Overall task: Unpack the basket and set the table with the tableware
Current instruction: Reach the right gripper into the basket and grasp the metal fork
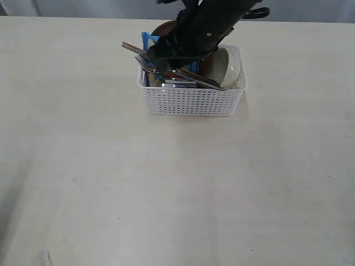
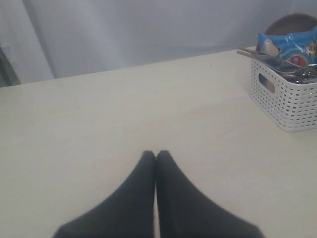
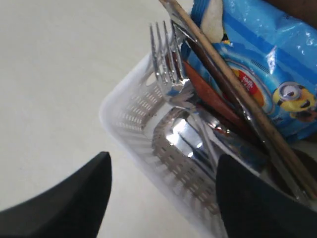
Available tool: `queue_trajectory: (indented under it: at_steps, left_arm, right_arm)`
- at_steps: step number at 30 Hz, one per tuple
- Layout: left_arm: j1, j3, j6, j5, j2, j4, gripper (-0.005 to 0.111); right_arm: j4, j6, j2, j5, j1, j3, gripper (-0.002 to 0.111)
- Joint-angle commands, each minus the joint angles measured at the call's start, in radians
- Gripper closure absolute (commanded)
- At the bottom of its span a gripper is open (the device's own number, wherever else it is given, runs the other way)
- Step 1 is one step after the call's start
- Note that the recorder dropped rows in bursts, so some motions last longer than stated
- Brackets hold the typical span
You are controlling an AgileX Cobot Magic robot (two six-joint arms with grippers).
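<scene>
Pale cream wood-grain surface stretches open in front of and on both sides of the white rectangular perforated plastic basket, which sits toward the far edge. Over its left end the black right arm reaches down, right fingers spread apart and empty, one over the surface, one over the basket, near the steel fork. Well apart, left fingers are pressed together.

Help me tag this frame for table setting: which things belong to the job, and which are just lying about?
Belongs to the job:
basket, fork, chopsticks, bowl, brown plate, table, right gripper, open over the basket.

Just lying about:
blue snack packet, inside the basket; left gripper, shut, away from the basket.
</scene>
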Motion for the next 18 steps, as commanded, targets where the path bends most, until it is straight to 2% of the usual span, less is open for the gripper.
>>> queue_trajectory:
  at_steps: [1,5,14,16,18]
  left_arm:
    - [0.002,0.002,0.000,-0.008,-0.003,-0.002,0.107]
    - [0.002,0.002,0.000,-0.008,-0.003,-0.002,0.107]
    - [0.002,0.002,0.000,-0.008,-0.003,-0.002,0.107]
    - [0.002,0.002,0.000,-0.008,-0.003,-0.002,0.107]
    - [0.002,0.002,0.000,-0.008,-0.003,-0.002,0.107]
  right_arm:
    - [-0.080,0.003,0.072,0.063,0.000,-0.080,0.050]
    - [-0.089,-0.001,0.101,0.073,0.003,-0.088,0.050]
    - [-0.291,-0.031,0.140,0.066,0.047,-0.088,0.051]
    - [-0.303,-0.028,0.145,0.066,0.057,-0.088,0.055]
    - [-0.313,-0.028,0.147,0.066,0.059,-0.088,0.066]
